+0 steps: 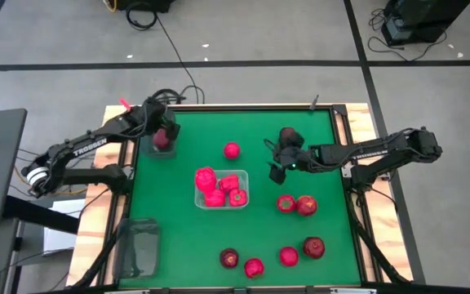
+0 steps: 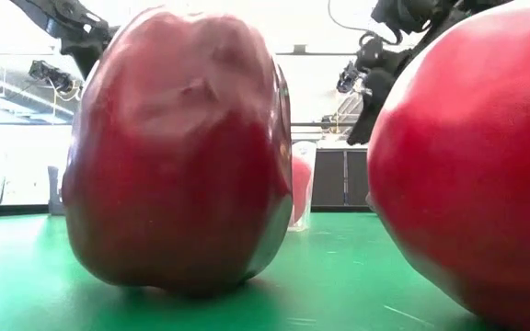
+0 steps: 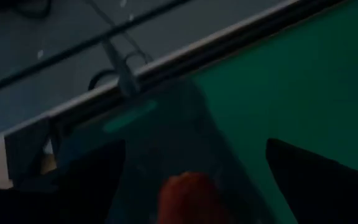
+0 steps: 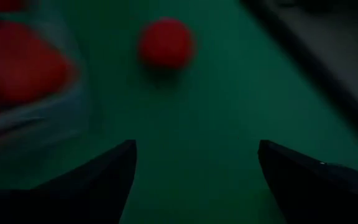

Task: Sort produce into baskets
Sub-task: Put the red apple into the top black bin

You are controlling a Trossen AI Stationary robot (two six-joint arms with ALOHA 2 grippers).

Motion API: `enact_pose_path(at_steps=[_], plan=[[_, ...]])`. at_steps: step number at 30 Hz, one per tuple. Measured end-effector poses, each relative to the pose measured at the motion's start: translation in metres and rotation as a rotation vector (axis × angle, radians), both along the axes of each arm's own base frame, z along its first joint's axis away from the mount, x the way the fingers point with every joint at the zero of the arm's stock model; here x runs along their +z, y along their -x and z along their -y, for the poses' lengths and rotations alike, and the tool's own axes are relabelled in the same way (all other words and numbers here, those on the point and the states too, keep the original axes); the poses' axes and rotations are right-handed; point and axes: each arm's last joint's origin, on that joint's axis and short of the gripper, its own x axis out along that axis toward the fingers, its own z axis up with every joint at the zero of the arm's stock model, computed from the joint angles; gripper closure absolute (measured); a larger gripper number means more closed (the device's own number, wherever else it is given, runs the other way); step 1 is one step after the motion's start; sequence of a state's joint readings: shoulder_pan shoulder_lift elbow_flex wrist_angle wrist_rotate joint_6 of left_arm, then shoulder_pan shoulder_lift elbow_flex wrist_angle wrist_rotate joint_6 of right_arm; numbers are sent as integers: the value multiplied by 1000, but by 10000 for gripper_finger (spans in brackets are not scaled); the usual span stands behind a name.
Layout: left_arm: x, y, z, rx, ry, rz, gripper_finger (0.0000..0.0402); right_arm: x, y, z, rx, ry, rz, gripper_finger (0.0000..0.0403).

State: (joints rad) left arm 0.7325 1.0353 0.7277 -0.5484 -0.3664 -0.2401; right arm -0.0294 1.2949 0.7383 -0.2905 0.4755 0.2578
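The dark maroon apple [image 1: 162, 140] lies in the smoky grey basket [image 1: 162, 149] at the table's far left corner, and the left gripper [image 1: 166, 122] hangs right above it with its fingers spread wide and nothing between them; in the left wrist view the apple [image 3: 188, 196] sits below the parted fingers [image 3: 89, 180], inside the basket. Judged from this, the step in hand is a drop-off just made.

Toward the table's middle from that basket, the clear basket [image 1: 221, 189] holds several bright red peppers [image 1: 206, 180]. A round red fruit [image 1: 232, 150] rests on the green mat [image 1: 317, 139] just behind the clear basket. The right gripper [image 1: 277, 167] hovers to its right, jaws wide and empty, the round fruit ahead of it in its wrist view. A second grey basket [image 1: 139, 245] stands empty at the near left.

The next move probably calls for the left arm to lift clear of the basket wall, and for the right to close on the round fruit.
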Motion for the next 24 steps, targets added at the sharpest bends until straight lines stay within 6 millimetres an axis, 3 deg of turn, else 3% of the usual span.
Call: enact_pose_path(at_steps=[5,13,18,24], plan=[[11,-13,24,-125,-102,112,8,-2,5,20,-100,16,-36,56],[-19,-42,59,-441,-227,430,8,-2,11,45,-155,44,-75,56],[-26,-52,72,-605,-287,469,8,-1,11,51,-68,133,-140,56],[-35,-66,80,-670,-279,467,8,-2,15,61,-176,77,-110,56]])
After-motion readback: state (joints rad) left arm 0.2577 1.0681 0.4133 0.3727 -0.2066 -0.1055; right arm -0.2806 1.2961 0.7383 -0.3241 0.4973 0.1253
